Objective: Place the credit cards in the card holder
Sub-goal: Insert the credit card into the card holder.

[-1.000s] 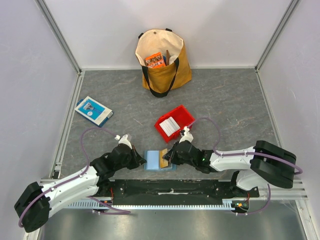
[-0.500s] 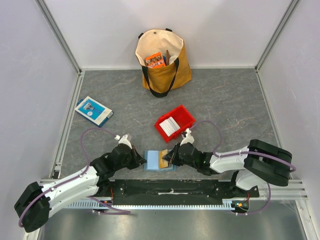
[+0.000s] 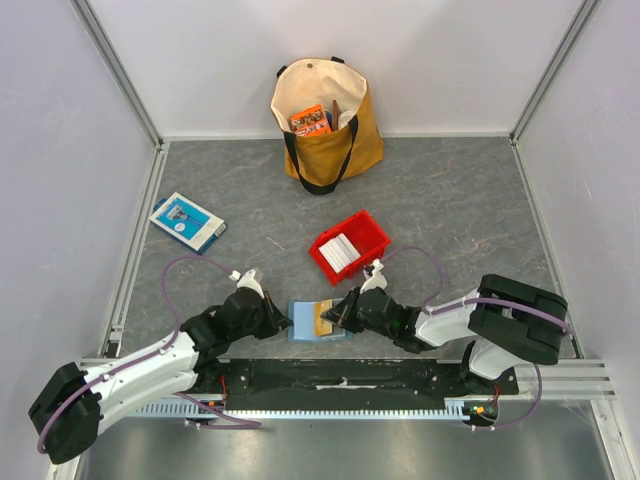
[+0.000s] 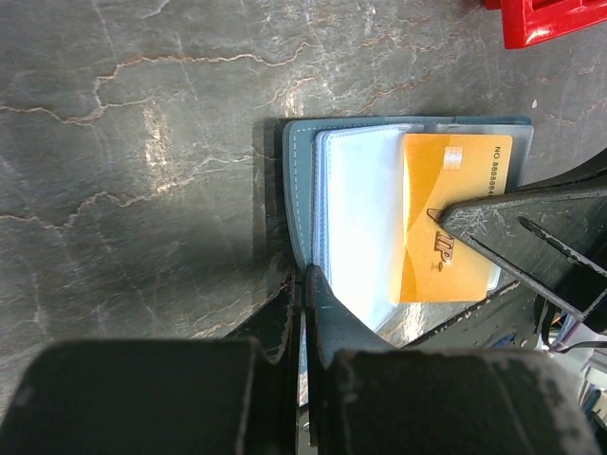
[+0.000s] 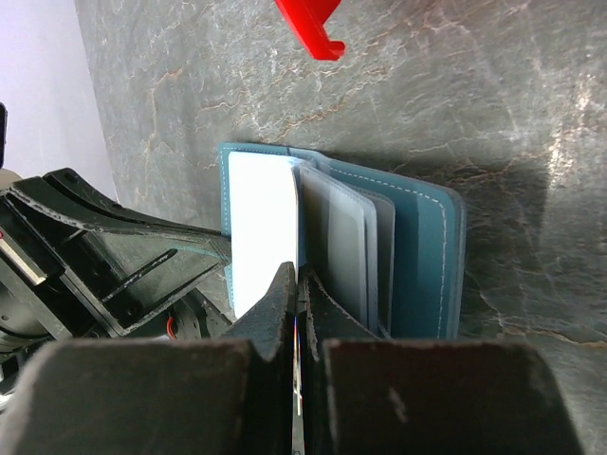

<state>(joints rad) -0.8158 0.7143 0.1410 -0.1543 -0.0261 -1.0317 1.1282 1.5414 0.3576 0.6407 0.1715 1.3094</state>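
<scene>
**Now: both grippers closed at the open card holder**

Centrally, at the near edge of the table [image 3: 450,210], the teal card holder [image 3: 303,322] lies open and flat, its clear pocket leaves fanned between the two covers. The left gripper [image 3: 284,322] meets it from the left. Its fingers [image 4: 322,313] are pressed together on the edge of the left cover, which runs in between them. The right gripper [image 3: 335,317] meets it from the right. Its fingers [image 5: 280,294] are likewise pressed together, and a thin edge shows between them in the right wrist view. They appear to pinch the tan-orange card [image 4: 455,227], which is tilted up on edge over the right half of the holder. Whether the card's edge has entered a pocket cannot be told. Just beyond the right gripper stands the red bin [image 3: 372,228], holding a stack of white cards [image 3: 340,251]. A blue-and-white box [image 3: 186,221] lies far left. A tan tote bag [image 3: 360,140] stands at the far wall.
</scene>
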